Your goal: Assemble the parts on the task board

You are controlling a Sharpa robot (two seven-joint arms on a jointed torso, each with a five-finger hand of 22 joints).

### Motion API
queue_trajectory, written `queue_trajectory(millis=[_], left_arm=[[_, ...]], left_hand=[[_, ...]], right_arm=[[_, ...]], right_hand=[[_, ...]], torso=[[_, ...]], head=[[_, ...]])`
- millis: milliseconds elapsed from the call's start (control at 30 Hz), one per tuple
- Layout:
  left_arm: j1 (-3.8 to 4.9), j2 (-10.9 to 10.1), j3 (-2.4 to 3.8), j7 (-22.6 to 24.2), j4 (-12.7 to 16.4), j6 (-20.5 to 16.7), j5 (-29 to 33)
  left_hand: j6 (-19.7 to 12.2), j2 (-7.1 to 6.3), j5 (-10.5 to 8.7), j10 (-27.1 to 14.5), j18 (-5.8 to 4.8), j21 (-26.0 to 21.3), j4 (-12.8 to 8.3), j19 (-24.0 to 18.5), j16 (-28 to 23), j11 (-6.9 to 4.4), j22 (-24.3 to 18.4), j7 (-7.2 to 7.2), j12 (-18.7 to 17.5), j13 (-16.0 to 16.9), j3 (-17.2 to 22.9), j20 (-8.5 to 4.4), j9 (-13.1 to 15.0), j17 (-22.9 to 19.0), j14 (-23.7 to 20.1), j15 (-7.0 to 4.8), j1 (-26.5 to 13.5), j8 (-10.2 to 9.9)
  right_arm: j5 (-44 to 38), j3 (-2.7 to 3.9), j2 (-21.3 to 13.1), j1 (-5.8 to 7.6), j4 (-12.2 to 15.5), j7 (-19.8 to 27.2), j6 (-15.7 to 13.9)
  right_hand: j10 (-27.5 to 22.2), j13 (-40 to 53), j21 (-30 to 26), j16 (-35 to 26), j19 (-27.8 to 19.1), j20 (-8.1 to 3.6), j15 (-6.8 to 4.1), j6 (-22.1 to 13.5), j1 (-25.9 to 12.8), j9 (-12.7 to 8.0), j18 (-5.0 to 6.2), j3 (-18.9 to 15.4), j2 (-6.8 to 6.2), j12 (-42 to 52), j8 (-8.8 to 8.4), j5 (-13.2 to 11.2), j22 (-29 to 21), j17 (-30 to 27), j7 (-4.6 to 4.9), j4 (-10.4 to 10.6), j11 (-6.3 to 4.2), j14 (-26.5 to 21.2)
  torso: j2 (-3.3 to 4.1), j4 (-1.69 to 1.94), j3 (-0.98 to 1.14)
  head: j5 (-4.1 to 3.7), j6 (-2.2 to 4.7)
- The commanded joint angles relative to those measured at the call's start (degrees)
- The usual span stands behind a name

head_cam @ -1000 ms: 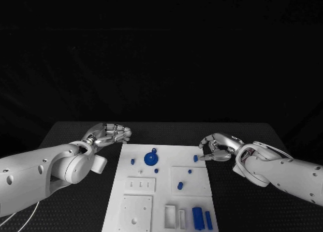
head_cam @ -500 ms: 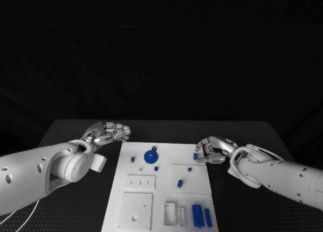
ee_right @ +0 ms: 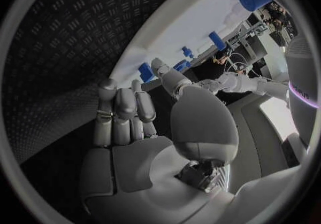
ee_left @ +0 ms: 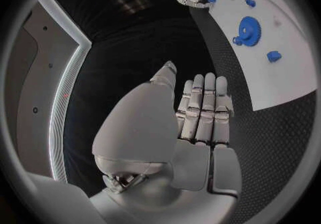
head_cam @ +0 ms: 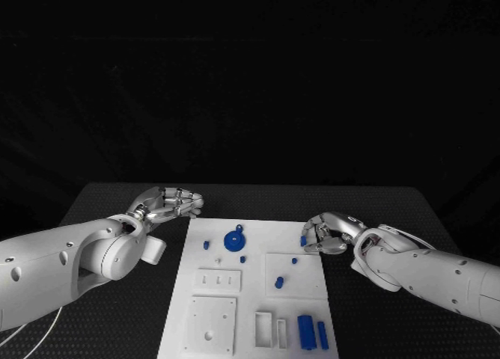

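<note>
Black table, white board [head_cam: 250, 299]: right hand [head_cam: 328, 233] has slid slightly toward board's edge, fingers beside small blue part [head_cam: 303, 241]; left hand [head_cam: 169, 203] unchanged, fingers curled, holding nothing.

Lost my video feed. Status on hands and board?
Left hand off the board's far left corner, holding nothing. Right hand at the board's right edge beside a small blue part; grip unclear. Blue gear untouched.

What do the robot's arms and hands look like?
Both arms are smooth, rounded white shells with small dark screw holes. The left hand and right hand are shiny silver metal with jointed fingers. A thin pale cable hangs under the left arm.
</note>
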Motion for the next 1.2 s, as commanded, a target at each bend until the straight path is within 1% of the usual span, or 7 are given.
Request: queue_trajectory(millis=[33, 100, 233, 433, 600, 867, 1200], left_arm=[[0.02, 0.09, 0.03, 0.63, 0.07, 0.93, 0.25], [0.02, 0.11, 0.03, 0.61, 0.06, 0.93, 0.25], [0.01, 0.15, 0.03, 0.6, 0.05, 0.97, 0.25], [0.01, 0.16, 0.02, 0.56, 0.09, 0.96, 0.26], [0.01, 0.1, 0.02, 0.56, 0.11, 0.96, 0.26], [0.01, 0.05, 0.02, 0.52, 0.15, 0.93, 0.26], [0.01, 0.02, 0.02, 0.46, 0.15, 0.94, 0.26]], left_hand=[[0.18, 0.43, -0.31, 0.05, 1.12, -0.23, -0.01, -0.2, -0.2, -0.2, 1.13, 0.14, 0.04, 0.08, -0.47, -0.05, -0.05, 0.07, -0.16, 0.01, 0.22, -0.25], [0.18, 0.43, -0.31, 0.05, 1.11, -0.23, -0.01, -0.2, -0.2, -0.2, 1.13, 0.15, 0.04, 0.08, -0.48, -0.05, -0.06, 0.07, -0.16, 0.01, 0.21, -0.25], [0.18, 0.44, -0.31, 0.04, 1.11, -0.24, -0.01, -0.2, -0.21, -0.18, 1.13, 0.16, 0.03, 0.07, -0.49, -0.05, -0.06, 0.09, -0.16, 0.01, 0.2, -0.25], [0.19, 0.48, -0.3, 0.05, 1.11, -0.24, 0.0, -0.2, -0.23, -0.18, 1.13, 0.18, 0.03, 0.07, -0.49, -0.05, -0.06, 0.1, -0.16, 0.01, 0.19, -0.25], [0.19, 0.49, -0.3, 0.05, 1.11, -0.24, 0.0, -0.2, -0.25, -0.17, 1.13, 0.19, 0.02, 0.07, -0.51, -0.05, -0.06, 0.12, -0.15, 0.01, 0.19, -0.26], [0.19, 0.5, -0.3, 0.04, 1.11, -0.24, -0.01, -0.21, -0.27, -0.17, 1.13, 0.19, 0.01, 0.07, -0.52, -0.05, -0.06, 0.14, -0.15, 0.01, 0.2, -0.26], [0.19, 0.51, -0.29, 0.04, 1.11, -0.24, -0.02, -0.21, -0.3, -0.16, 1.13, 0.2, 0.0, 0.07, -0.53, -0.06, -0.06, 0.16, -0.15, 0.01, 0.22, -0.26]], right_arm=[[-0.87, 0.01, 0.41, -0.17, -0.5, 0.4, -0.2], [-0.86, 0.01, 0.59, -0.21, -0.67, 0.37, -0.16], [-0.86, 0.02, 1.11, -0.29, -1.15, 0.35, -0.16], [-0.85, 0.02, 1.5, -0.41, -1.28, 0.36, -0.03], [-0.85, 0.02, 1.64, -0.48, -1.34, 0.33, 0.16], [-0.88, 0.02, 1.66, -0.52, -1.39, 0.23, 0.19], [-0.85, 0.02, 1.66, -0.53, -1.29, 0.55, -0.2]], right_hand=[[0.02, 1.02, -0.3, -0.2, 0.16, 0.18, 0.03, 0.61, 0.99, -0.15, 1.8, 1.24, 0.27, -0.04, -0.29, -1.0, 0.33, 0.11, -0.14, 0.27, -0.2, -0.09], [0.04, 0.99, -0.32, -0.23, 0.18, 0.21, -0.03, 0.74, 1.48, -0.23, 1.8, 2.18, 0.45, -0.04, -0.32, -1.04, 0.34, 0.11, -0.21, 0.61, -0.27, -0.08], [0.14, 1.04, -0.29, -0.23, 0.21, 0.27, -0.05, 0.86, 1.82, -0.36, 1.8, 3.3, 0.53, 0.08, -0.38, -1.12, 0.39, 0.14, -0.24, 1.12, -0.29, -0.04], [0.26, 1.09, -0.22, -0.2, 0.25, 0.28, -0.1, 1.24, 1.99, -0.42, 1.8, 4.19, 0.72, 0.2, -0.29, -1.36, 0.47, 0.19, -0.32, 1.53, -0.33, -0.01], [0.38, 1.18, -0.15, -0.18, 0.27, 0.29, -0.15, 1.69, 1.97, -0.4, 1.8, 4.54, 0.77, 0.35, -0.1, -1.4, 0.54, 0.23, -0.4, 1.68, -0.39, 0.0], [0.41, 1.19, -0.07, -0.13, 0.27, 0.27, -0.18, 2.35, 1.87, -0.34, 1.8, 4.79, 0.83, 0.4, 0.17, -1.43, 0.62, 0.29, -0.44, 1.75, -0.41, 0.01], [0.34, 0.96, 0.0, -0.1, 0.28, 0.23, -0.42, 3.32, 2.0, -0.25, 1.8, 5.52, 1.27, 0.2, 0.57, -1.61, 0.68, 0.36, -0.74, 1.91, -0.71, 0.02]], torso=[[-0.01, 0.0, -0.05], [-0.04, 0.0, -0.06], [-0.04, -0.01, -0.05], [-0.06, 0.03, -0.07], [-0.09, -0.04, -0.12], [-0.11, -0.05, -0.11], [-0.13, -0.05, -0.08]], head=[[-0.04, -0.04], [-0.24, -0.03], [-0.08, -0.04], [-0.1, -0.09], [0.06, -0.2], [0.0, -0.29], [0.05, -0.31]])
